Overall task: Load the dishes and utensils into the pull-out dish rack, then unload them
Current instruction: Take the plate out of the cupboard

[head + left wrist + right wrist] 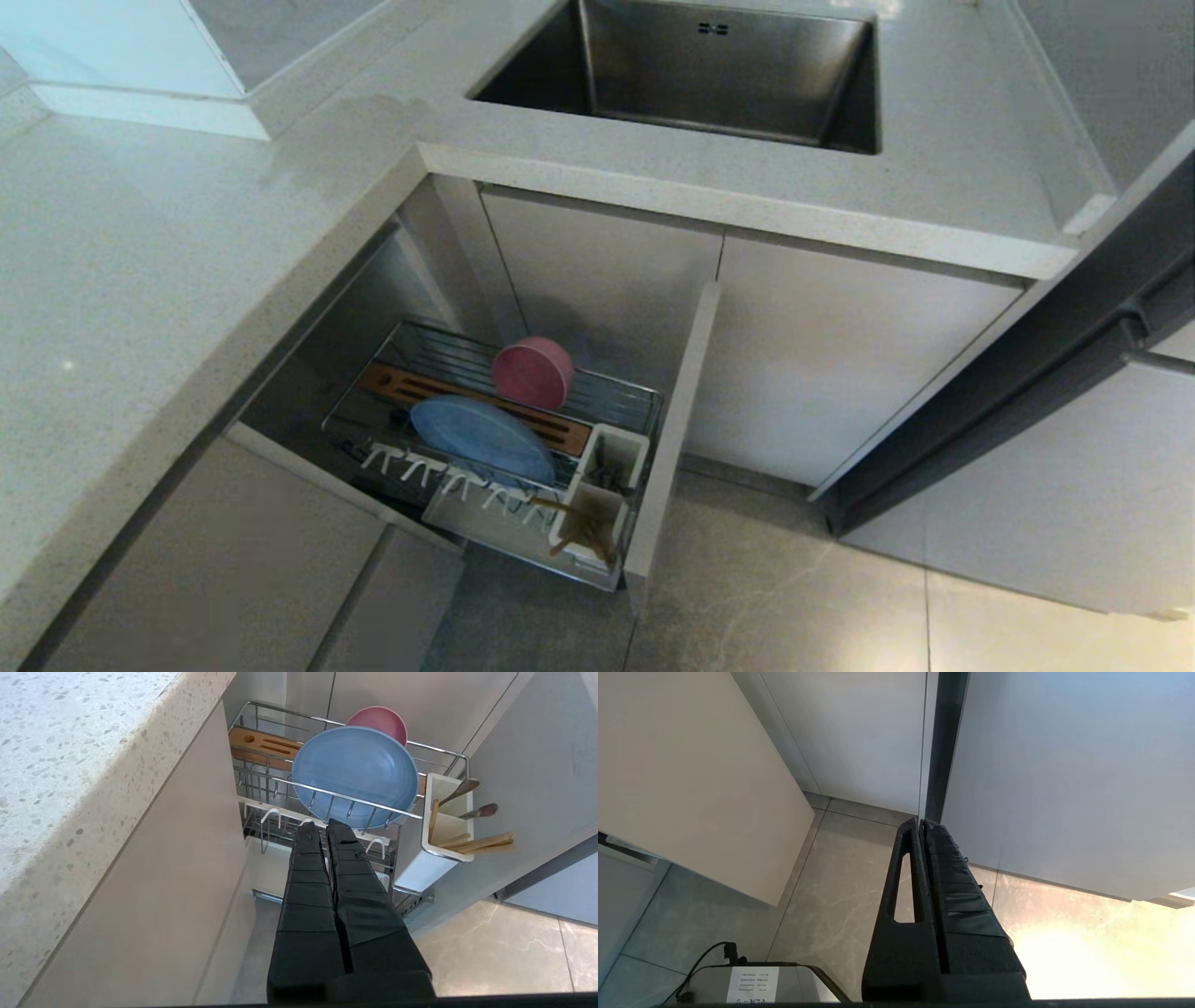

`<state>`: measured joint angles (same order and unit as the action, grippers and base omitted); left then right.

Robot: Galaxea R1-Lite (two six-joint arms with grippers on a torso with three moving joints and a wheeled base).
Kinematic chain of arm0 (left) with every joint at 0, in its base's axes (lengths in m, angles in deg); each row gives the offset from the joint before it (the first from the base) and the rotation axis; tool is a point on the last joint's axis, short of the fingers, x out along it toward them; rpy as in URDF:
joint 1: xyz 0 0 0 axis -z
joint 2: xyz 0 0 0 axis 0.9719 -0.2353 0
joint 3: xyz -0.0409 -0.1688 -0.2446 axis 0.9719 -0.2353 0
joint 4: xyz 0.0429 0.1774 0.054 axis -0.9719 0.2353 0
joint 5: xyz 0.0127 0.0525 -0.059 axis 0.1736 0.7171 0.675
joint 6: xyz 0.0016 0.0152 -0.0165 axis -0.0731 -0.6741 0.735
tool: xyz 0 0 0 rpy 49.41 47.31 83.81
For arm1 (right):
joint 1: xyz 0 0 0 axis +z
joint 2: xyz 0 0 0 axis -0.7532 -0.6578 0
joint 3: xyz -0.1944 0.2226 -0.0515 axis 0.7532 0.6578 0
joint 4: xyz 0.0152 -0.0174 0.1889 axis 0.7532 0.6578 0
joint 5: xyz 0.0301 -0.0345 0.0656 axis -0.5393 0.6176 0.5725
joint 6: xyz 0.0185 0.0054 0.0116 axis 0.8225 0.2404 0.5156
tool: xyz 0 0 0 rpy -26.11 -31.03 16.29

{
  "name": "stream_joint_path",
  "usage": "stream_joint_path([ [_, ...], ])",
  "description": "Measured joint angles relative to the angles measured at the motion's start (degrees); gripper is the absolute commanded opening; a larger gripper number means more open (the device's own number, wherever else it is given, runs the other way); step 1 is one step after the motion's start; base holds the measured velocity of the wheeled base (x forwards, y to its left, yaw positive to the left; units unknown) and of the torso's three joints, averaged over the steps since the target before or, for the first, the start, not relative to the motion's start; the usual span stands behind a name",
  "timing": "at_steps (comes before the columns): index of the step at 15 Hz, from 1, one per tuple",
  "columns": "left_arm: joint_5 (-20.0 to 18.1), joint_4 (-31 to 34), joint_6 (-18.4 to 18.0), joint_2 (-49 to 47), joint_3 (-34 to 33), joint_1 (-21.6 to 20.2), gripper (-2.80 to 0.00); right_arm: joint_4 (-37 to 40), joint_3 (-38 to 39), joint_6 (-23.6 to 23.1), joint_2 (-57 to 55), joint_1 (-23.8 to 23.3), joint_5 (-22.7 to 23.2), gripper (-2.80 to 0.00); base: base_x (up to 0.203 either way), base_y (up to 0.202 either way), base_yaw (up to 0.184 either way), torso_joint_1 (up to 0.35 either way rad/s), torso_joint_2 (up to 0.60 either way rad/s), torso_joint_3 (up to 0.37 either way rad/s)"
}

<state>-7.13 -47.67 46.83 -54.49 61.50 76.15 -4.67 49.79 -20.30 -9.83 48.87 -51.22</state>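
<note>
The pull-out dish rack (618, 385) stands drawn out of the cabinet under the counter. In it the pale-blue plate (481, 439) leans on edge among the white prongs, and the pink bowl (532, 371) stands on edge behind it. The wooden chopsticks (481, 843) and the brown spoons (460, 791) stick out of the white utensil cups (446, 826) by the beige front panel (672, 439). My left gripper (323, 828) hangs shut and empty above the rack's front prongs, just short of the plate (355, 772). My right gripper (920, 823) is shut and empty over the floor. Neither arm shows in the head view.
A steel sink (709, 75) is set in the speckled countertop (140, 280) above the rack. Closed cabinet doors (840, 364) flank the open drawer. A grey box with a label and cable (752, 984) sits on the tiled floor near my right gripper.
</note>
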Motion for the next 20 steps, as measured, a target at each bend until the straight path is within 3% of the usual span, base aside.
stream_joint_path([
  [5, 0.3, 0.2, 0.3, 0.0, 0.0, 0.0, -2.8, 0.0, 0.0, 0.0, 0.0, 0.0, 0.0, -2.8, 0.0, 0.0, 0.0, 0.0, 0.0, 0.0],
  [8, 1.2, 0.9, 5.0, 0.0, 0.0, 0.0, -2.8, 0.0, 0.0, 0.0, 0.0, 0.0, 0.0, -2.8, 0.0, 0.0, 0.0, 0.0, 0.0, 0.0],
  [11, 1.4, 1.2, 5.8, 0.0, 0.0, 0.0, -2.8, 0.0, 0.0, 0.0, 0.0, 0.0, 0.0, -2.8, 0.0, 0.0, 0.0, 0.0, 0.0, 0.0],
  [13, 1.8, 1.0, 3.9, 0.0, 0.0, 0.0, -2.8, 0.0, 0.0, 0.0, 0.0, 0.0, 0.0, -2.8, 0.0, 0.0, 0.0, 0.0, 0.0, 0.0],
  [16, 2.0, 1.4, -4.8, 0.0, 0.0, 0.0, -2.8, 0.0, 0.0, 0.0, 0.0, 0.0, 0.0, -2.8, 0.0, 0.0, 0.0, 0.0, 0.0, 0.0],
  [18, 0.2, 3.2, -11.6, -0.1, 0.0, 0.0, -2.8, 0.0, 0.0, 0.0, 0.0, 0.0, 0.0, -2.8, 0.0, 0.0, 0.0, 0.0, 0.0, 0.0],
  [20, 0.1, 3.2, -10.9, -0.1, 0.0, 0.0, -2.8, 0.0, 0.0, 0.0, 0.0, 0.0, 0.0, -2.8, 0.0, 0.0, 0.0, 0.0, 0.0, 0.0],
])
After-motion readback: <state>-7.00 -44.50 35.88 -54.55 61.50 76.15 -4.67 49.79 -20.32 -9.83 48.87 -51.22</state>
